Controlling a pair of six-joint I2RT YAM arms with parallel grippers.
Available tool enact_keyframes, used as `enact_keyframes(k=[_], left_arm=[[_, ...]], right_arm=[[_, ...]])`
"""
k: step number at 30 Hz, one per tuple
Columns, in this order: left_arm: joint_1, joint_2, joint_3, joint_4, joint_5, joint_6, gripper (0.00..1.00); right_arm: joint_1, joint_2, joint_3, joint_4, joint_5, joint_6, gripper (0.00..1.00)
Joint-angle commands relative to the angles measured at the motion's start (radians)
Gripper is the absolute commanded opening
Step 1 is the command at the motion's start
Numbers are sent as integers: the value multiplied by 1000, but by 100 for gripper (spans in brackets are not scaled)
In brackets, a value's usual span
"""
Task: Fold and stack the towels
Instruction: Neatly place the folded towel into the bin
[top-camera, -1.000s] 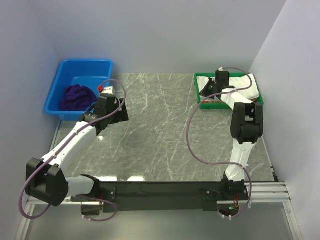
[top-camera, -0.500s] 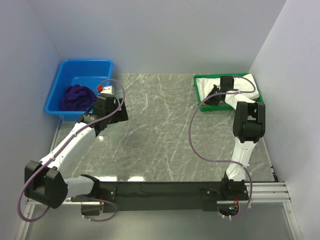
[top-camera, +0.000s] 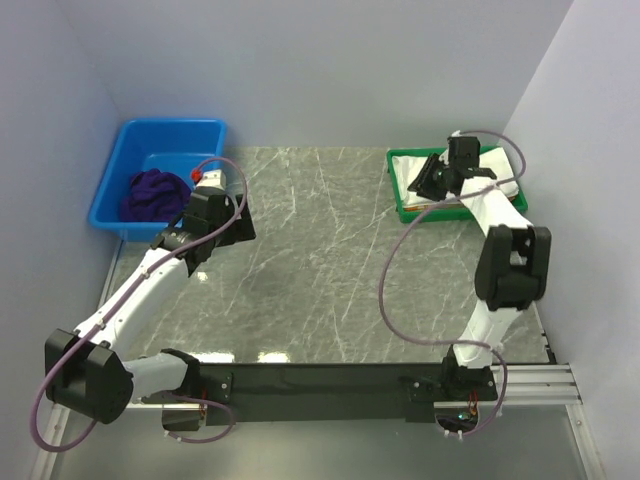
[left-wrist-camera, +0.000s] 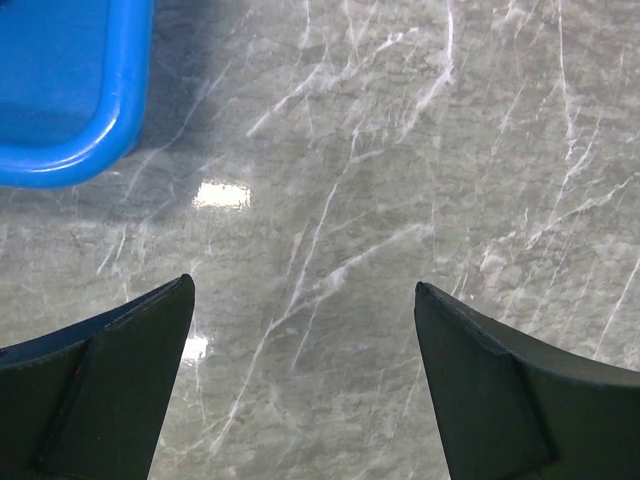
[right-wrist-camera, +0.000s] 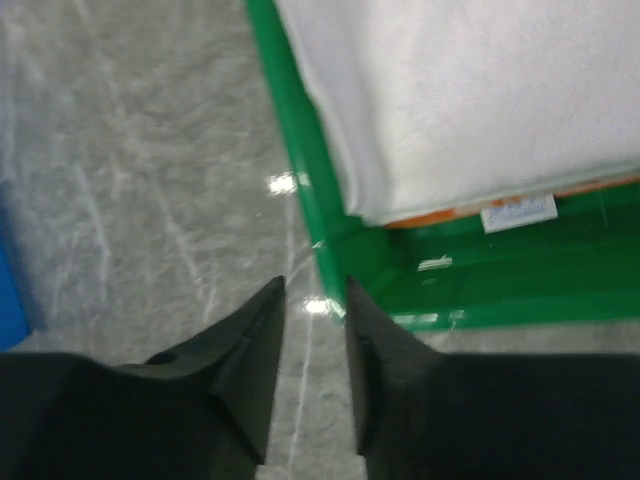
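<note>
Top external: right end effector (top-camera: 420, 188), narrowly parted and empty, has released white towel (top-camera: 402, 172)

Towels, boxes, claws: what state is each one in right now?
White towel, folded, in the green tray
Orange towel, under the white one, edge showing
Purple towel, crumpled in the blue tub
Left gripper, wide open, empty
Right gripper, slightly open, empty

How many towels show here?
3: a dark purple cloth towel in the blue plastic bin, a white towel in the green tray, an orange towel's edge beneath it. Others may be hidden.
</note>
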Motion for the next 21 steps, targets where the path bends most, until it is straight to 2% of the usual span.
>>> enact_keyframes(k=[1,4,7,9,13,17,21], left_arm=[[3,-21,5,40,-45,-6,98],[6,14,51,13,-65,-32,99],[22,66,163,-38,-119,-58,99],[37,112,215,-59,-157,-72,100],[138,210,362,-87,-211,-81,99],[250,391,502,-124,-237,-89,99],[351,548,611,-130,-231,-89,99]], right_arm=[[48,-208,-56,-23,71,-56,44],[83,-363,-133,-37,120,-72,59],[112,-512,-200,-60,201,-67,73],[146,-616,-257,-65,255,-70,76],[206,-769,-363,-57,335,-81,83],[252,-897,-508,-10,330,-84,84],[273,-955,-597,50,263,-87,84]])
